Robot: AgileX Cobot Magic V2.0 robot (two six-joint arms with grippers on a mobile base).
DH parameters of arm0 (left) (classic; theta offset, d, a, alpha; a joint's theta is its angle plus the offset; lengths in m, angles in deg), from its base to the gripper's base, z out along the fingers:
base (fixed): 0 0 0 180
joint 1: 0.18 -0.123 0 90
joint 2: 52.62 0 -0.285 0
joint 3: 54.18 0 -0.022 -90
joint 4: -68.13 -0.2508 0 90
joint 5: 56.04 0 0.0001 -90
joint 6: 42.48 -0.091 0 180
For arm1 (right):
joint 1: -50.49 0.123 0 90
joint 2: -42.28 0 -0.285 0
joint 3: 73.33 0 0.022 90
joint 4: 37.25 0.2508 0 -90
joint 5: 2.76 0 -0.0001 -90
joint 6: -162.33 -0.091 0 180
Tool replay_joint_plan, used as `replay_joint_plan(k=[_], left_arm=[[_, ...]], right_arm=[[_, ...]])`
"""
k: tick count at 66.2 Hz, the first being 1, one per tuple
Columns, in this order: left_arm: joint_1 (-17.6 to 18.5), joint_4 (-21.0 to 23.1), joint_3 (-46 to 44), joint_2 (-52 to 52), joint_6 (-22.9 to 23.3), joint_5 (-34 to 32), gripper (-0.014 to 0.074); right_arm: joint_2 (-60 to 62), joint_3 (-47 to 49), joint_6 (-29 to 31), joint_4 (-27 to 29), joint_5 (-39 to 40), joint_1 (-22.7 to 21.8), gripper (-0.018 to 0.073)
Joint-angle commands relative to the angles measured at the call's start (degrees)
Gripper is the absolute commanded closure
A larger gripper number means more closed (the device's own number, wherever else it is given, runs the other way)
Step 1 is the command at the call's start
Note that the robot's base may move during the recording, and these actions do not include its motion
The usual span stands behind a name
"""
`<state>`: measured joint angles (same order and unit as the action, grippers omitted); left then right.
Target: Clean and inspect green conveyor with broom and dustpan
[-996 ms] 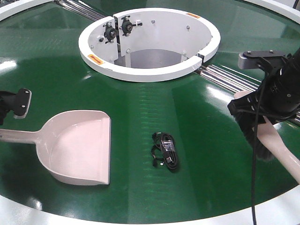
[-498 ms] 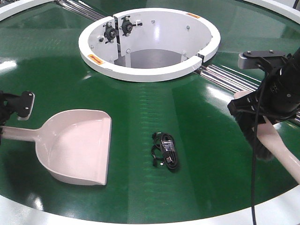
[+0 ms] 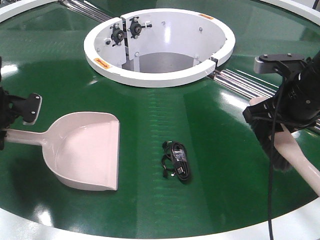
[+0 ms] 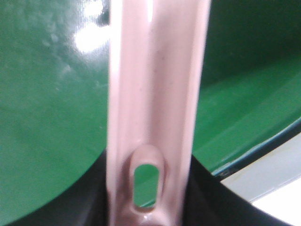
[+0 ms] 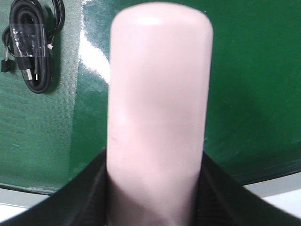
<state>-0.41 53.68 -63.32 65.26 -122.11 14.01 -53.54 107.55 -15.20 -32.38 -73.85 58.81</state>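
The pale pink dustpan (image 3: 85, 152) lies on the green conveyor (image 3: 220, 170) at the left, mouth facing right. Its handle (image 4: 155, 84) runs left into my left gripper (image 3: 4, 131), which is shut on the slotted end. In the left wrist view my left gripper (image 4: 150, 209) shows as dark jaws pressed against both sides of that handle. At the right, my right gripper (image 3: 270, 120) is shut on the broom (image 3: 297, 157), whose dark bristles (image 3: 269, 145) hang just above the belt. The broom's pale back (image 5: 160, 94) fills the right wrist view, clamped in my right gripper (image 5: 157, 202).
A coiled black cable bundle (image 3: 176, 161) lies on the belt between dustpan and broom, also top left in the right wrist view (image 5: 30, 52). The white hub opening (image 3: 160, 75) sits at the back, metal rollers (image 3: 240, 82) run to its right, and the white rim (image 3: 150, 235) borders the front.
My left gripper has carried the dustpan a little farther from the front rim and slightly right. The right arm and broom have not moved.
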Motion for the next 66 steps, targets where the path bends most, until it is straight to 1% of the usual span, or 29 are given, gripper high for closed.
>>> replay_joint_plan(k=[1, 14, 25, 32, 36, 66], left_arm=[[2.4, 0.3, -1.7, -3.2, 1.2, 2.1, 0.0604], [6.0, -1.3, -1.7, -3.2, 6.4, 2.1, 0.0604], [8.8, -1.4, -1.7, -3.2, 8.0, 2.1, 0.0604], [10.7, -2.8, -1.7, -3.2, 9.5, 2.1, 0.0604], [11.6, -2.8, -1.7, -3.2, 9.5, 2.1, 0.0604], [16.5, -2.7, -2.2, -3.2, 13.6, 2.1, 0.0604]], right_arm=[[2.4, 1.4, 0.0, 0.0, -2.7, 0.0, 0.0563], [2.4, 1.4, 0.0, 0.0, -2.7, 0.0, 0.0563], [2.4, 1.4, 0.0, 0.0, -2.7, 0.0, 0.0563], [2.4, 1.4, 0.0, 0.0, -2.7, 0.0, 0.0563], [2.4, 1.4, 0.0, 0.0, -2.7, 0.0, 0.0563], [2.4, 1.4, 0.0, 0.1, -2.8, 0.0, 0.0563]])
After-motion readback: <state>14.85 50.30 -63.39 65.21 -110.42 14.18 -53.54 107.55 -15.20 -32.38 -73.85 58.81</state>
